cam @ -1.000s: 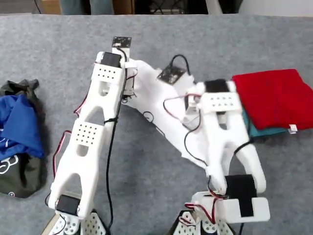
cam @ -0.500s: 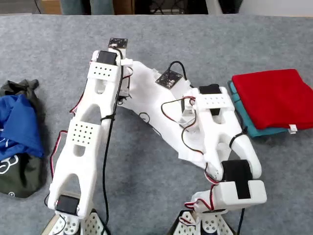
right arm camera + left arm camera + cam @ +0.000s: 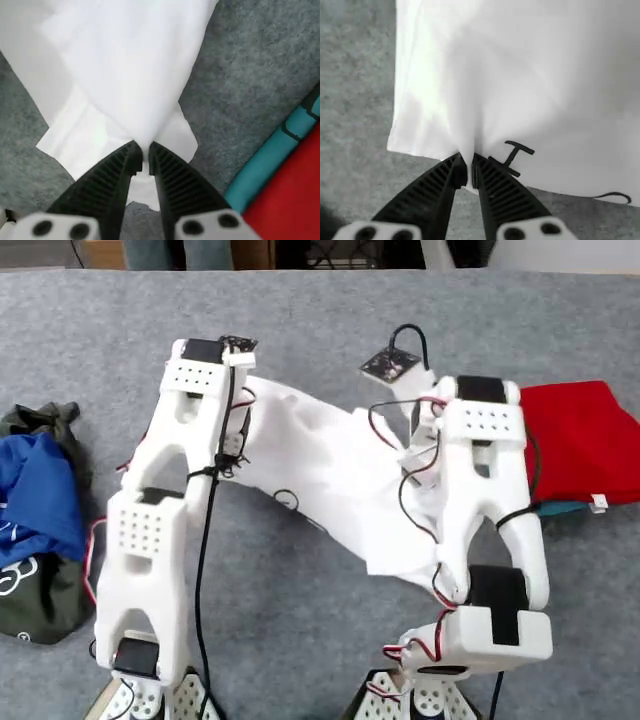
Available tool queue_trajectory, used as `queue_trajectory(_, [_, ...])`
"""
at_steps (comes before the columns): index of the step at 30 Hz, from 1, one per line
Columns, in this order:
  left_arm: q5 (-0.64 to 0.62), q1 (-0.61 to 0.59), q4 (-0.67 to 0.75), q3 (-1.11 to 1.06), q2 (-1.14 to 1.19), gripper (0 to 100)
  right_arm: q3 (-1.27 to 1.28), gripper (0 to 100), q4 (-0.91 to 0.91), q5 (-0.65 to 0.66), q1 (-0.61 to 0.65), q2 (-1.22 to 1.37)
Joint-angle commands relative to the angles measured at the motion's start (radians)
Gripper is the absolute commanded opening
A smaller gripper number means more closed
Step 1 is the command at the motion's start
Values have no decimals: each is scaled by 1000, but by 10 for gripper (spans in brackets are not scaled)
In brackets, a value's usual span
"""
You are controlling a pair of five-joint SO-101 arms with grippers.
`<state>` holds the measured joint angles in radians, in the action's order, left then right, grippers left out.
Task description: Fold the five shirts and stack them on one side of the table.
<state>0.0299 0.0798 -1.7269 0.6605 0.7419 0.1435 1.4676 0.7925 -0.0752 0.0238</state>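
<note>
Both arms are spreading apart, drawing the white shirt point(image 3: 320, 455) taut over the bench point(image 3: 300, 630). Left claw point(image 3: 466, 162) and right claw point(image 3: 142, 150) are each clamping a thin pinch of its edge. Risk: right arm is crowding the folded red shirt point(image 3: 580, 435); more pull could be slipping a pinch free or nudging that stack.

I work over a table point(image 3: 330, 310) covered in grey, felt-like fabric, lit evenly with only soft shadows on it. Past its far edge I see a thin strip of room: a brown wooden panel point(image 3: 252, 252), a dark gap point(image 3: 330, 252) beside it, and a pale surface point(image 3: 560, 250) at the corner.
</note>
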Motion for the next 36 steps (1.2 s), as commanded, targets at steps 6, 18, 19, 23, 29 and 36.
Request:
queue_trajectory(6, [86, -59, 293, -809, -617, 29, -127, 14, 66, 23, -14, 2])
queue_trajectory(18, [348, -341, 470, -1833, -1749, 28, -134, 14, 107, 23, 55, -4])
queue_trajectory(19, [379, -397, 445, -1831, -1814, 28, -134, 14, 110, 23, 58, -5])
queue_trajectory(23, [540, -503, 315, -1828, -1990, 28, -231, 14, 226, 25, 86, 4])
queue_trajectory(29, [589, -575, 296, -1851, -2070, 28, -420, 14, 270, 15, 103, 50])
queue_trajectory(36, [589, -570, 301, -1853, -2070, 28, -641, 15, 204, 14, 86, 430])
